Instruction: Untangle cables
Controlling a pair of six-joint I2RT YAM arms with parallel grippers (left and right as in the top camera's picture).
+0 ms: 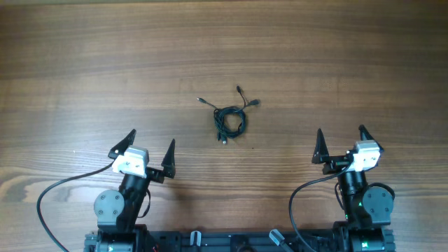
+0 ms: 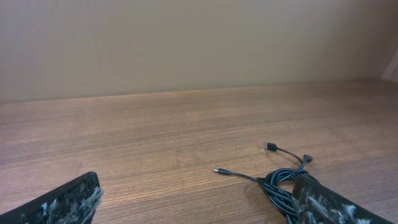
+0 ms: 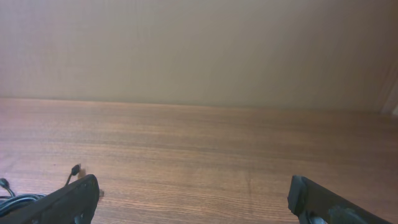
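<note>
The cables (image 1: 229, 119) lie as one small knotted black bundle in the middle of the wooden table, with thin plug ends sticking out to the upper left and upper right. The bundle also shows in the left wrist view (image 2: 280, 180), partly behind my right finger, and at the left edge of the right wrist view (image 3: 18, 198). My left gripper (image 1: 152, 146) is open and empty, near the front edge, left of and nearer than the bundle. My right gripper (image 1: 341, 138) is open and empty, to the bundle's right and nearer.
The wooden table (image 1: 105, 63) stretches wide on all sides of the bundle. Thick black arm cables (image 1: 52, 192) loop by the arm bases at the front edge. A plain beige wall stands behind the table in the wrist views.
</note>
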